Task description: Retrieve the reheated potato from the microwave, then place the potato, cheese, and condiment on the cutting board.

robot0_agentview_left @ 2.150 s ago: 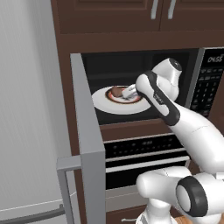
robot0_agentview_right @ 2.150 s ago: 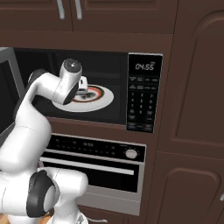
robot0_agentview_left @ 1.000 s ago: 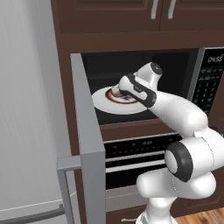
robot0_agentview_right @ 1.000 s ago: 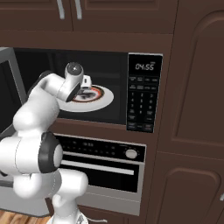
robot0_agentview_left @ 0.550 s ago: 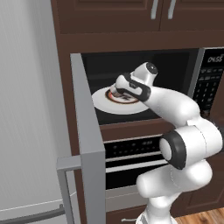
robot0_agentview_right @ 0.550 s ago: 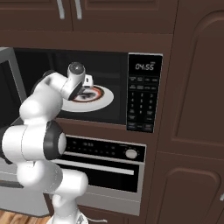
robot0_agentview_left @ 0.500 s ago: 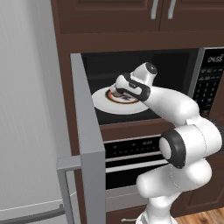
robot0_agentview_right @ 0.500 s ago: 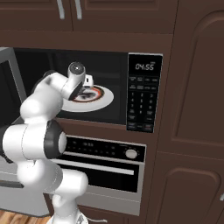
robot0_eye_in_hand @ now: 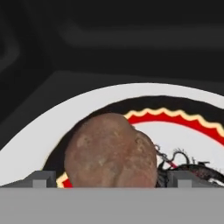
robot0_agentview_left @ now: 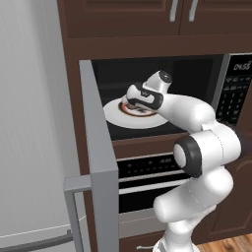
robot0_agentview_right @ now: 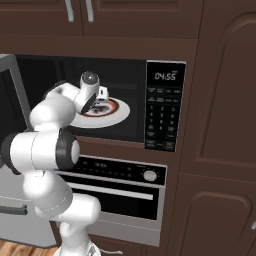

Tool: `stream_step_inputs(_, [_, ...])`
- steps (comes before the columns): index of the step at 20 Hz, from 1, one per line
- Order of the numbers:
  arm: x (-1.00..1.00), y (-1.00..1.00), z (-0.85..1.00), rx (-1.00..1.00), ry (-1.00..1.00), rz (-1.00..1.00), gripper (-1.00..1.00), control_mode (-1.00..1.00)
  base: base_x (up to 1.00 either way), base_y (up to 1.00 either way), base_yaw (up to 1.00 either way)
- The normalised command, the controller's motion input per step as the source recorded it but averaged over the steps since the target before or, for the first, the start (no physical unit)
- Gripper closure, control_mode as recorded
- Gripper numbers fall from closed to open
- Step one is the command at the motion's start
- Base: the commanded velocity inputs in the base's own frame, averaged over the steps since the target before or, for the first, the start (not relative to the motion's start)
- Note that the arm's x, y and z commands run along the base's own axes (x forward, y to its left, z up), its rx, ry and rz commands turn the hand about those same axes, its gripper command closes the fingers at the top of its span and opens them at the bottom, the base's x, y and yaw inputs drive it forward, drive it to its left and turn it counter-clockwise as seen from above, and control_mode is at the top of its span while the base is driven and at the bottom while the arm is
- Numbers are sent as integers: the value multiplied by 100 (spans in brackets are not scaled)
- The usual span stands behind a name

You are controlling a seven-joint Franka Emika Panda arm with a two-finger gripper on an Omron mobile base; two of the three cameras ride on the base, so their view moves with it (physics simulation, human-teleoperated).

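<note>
Reaching into microwave (robot0_agentview_left: 162, 74), jaws wide around potato (robot0_eye_in_hand: 111, 151)

Dull-brown potato (robot0_eye_in_hand: 111, 151) on white plate (robot0_eye_in_hand: 39, 131) with red-yellow ring

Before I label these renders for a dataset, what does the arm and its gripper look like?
The arm is glossy white, built of rounded segments with dark grey joint bands and end caps. The gripper is white with two small dark, blocky fingertips. No cables or markings visible.
</note>
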Motion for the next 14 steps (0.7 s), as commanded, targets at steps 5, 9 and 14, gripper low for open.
stream_step_inputs(5, [21,12,-13,0,3,0,-100,-100,0,0,0])
stream_step_inputs(9, [17,10,-12,0,2,0,-100,-100,0,0,0])
stream_step_inputs(14, [13,5,-17,0,1,0,-100,-100,0,0,0])
